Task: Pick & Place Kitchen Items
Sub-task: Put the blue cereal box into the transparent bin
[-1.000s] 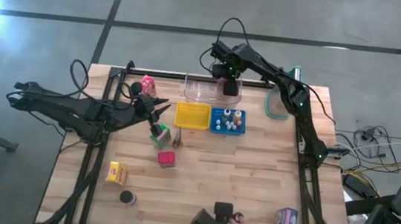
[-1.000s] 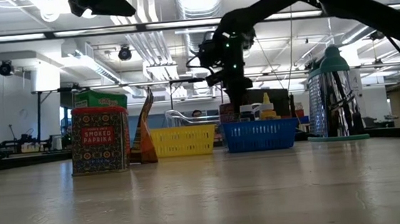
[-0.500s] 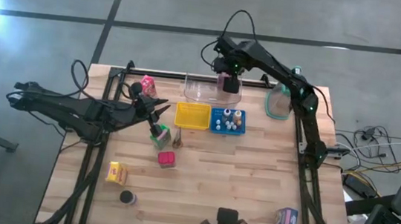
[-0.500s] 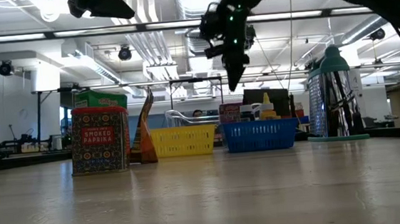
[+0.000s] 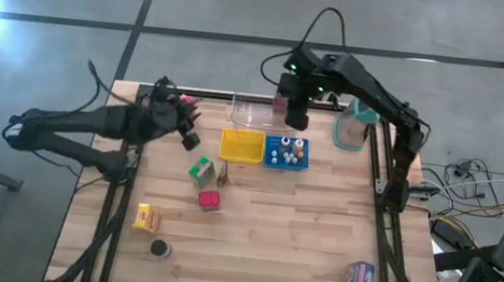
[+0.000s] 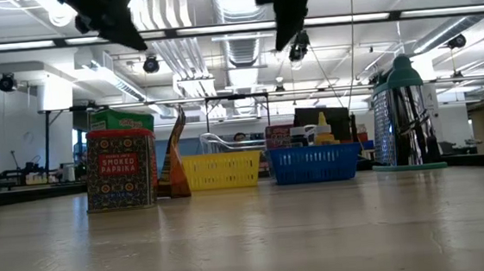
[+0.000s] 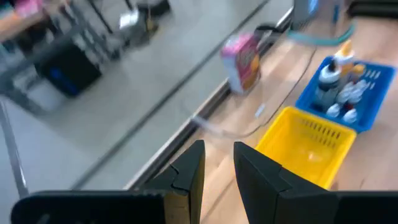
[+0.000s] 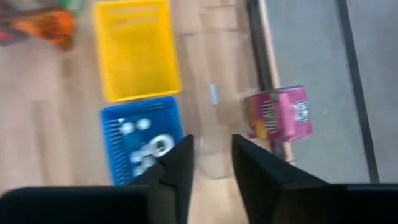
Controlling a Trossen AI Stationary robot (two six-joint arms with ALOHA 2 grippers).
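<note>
L tool (image 5: pixel 189 137) hangs above the surface's far-left part, just by the pink carton (image 5: pixel 186 108). From above, the L arm covers much of that carton; we only see a pink sliver. In the L wrist view the tool (image 7: pixel 219 149) is all but clenched: just a slit between the fingers (image 7: pixel 186 177), nothing in it.

R tool (image 5: pixel 298 118) hangs over the far edge, above the clear tray (image 5: pixel 253 115). The tray's R end is hidden under it. In the R wrist view the fingers (image 8: pixel 177 171) stand slightly apart, released, w/ nothing between them. From surface level both arms are cut off at the top edge, but the fingertips show there.

Yellow basket (image 5: pixel 242 145) and blue basket (image 5: pixel 286 152) sit side by side, touching or nearly so. The blue one holds white balls and small bottles. They're too small to count.

- Green carton (image 5: pixel 200 170): just near-side of the yellow basket. An orange-ish pc beside it is too small to identify.
- Red carton (image 5: pixel 210 200): near-side of the green one.
- Yellow carton (image 5: pixel 146 216) and dark disc (image 5: pixel 160 249): near-left, close together.
- Purple carton (image 5: pixel 361 275): alone, near-right corner.
- Teal-lidded jug (image 5: pixel 351 133): far-right, partly behind the R arm.

At surface level the red carton (image 6: pixel 121 169) blocks most of the green one (image 6: pixel 122 119). The pink carton is barely visible behind the baskets.
</note>
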